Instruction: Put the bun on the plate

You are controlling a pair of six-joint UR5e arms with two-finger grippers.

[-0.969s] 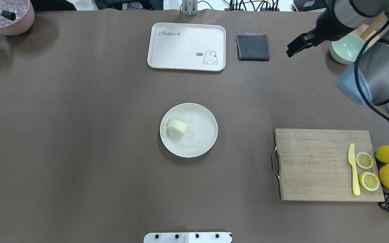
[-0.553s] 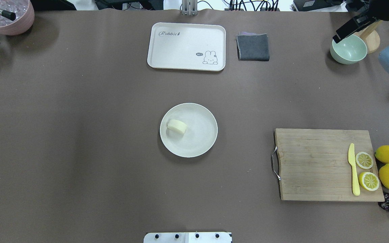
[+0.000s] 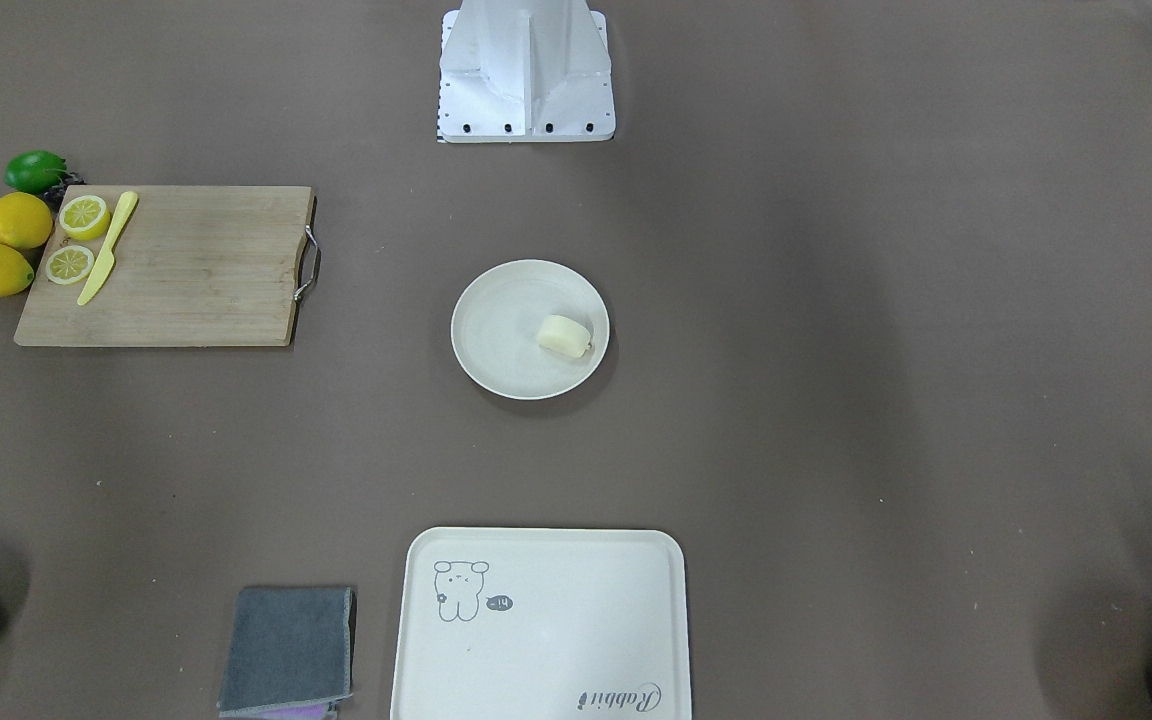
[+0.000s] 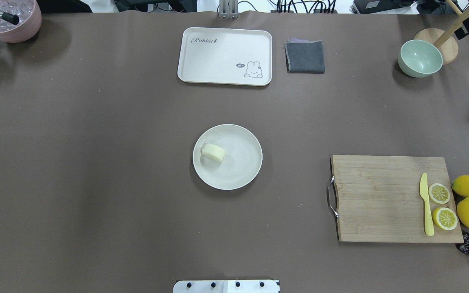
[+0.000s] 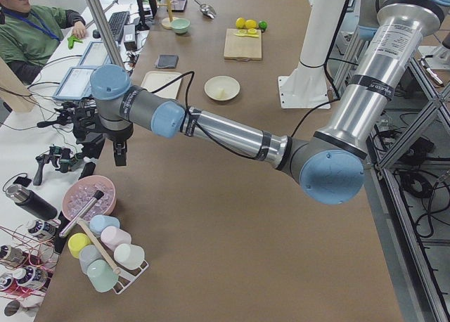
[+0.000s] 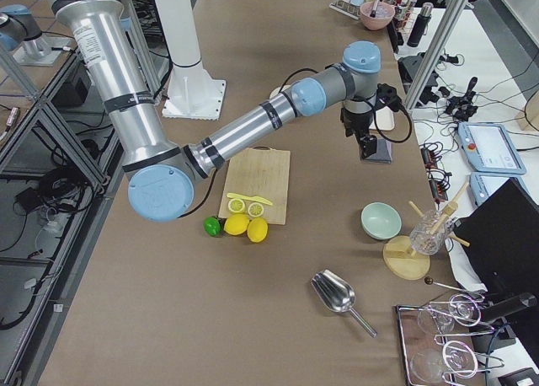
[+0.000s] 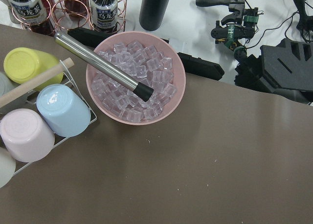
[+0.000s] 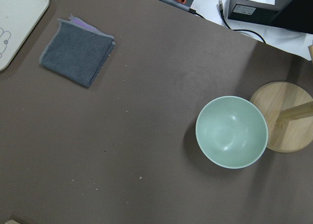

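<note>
We found the bun resting on the plate, the task apparently done. The left gripper and right gripper hung well apart from it — their jaws we could not tell.

The left arm is showing silver tubes, pale blue joint caps and a black cable trailing along its forearm. The right arm is wearing the same silver and blue with black bands, while the white base is showing four black screws along its six o'clock edge.
</note>
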